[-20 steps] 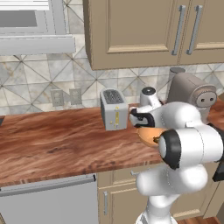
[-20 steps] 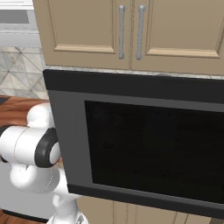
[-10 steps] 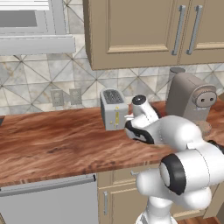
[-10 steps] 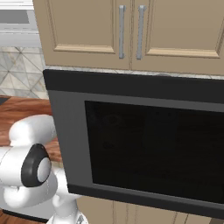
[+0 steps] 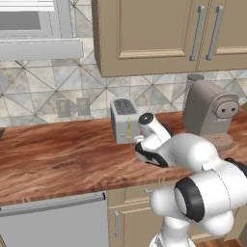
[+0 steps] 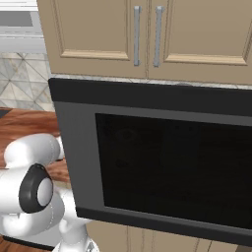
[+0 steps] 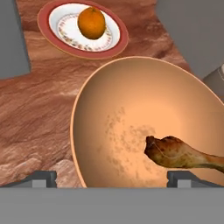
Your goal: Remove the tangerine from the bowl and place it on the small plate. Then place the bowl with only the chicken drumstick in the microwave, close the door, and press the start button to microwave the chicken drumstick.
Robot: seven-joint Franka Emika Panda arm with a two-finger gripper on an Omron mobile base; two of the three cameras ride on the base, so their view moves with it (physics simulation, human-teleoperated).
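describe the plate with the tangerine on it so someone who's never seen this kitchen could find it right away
In the hand view, start from the wooden countertop and find the wide orange-brown bowl holding the chicken drumstick. Just beyond the bowl's rim, apart from it, lies the small plate. It is flat, with a white centre and a red rim, and carries the tangerine.

Golden-brown chicken drumstick in glossy orange-brown bowl: bone end cut off at right edge of hand view. Bowl near rim hidden at bottom of hand view.

Black-framed dark glass microwave door: cut off at right edge of right base view; interior behind glass too dark to tell.

Silver toaster: lower right corner hidden behind white arm in left base view.
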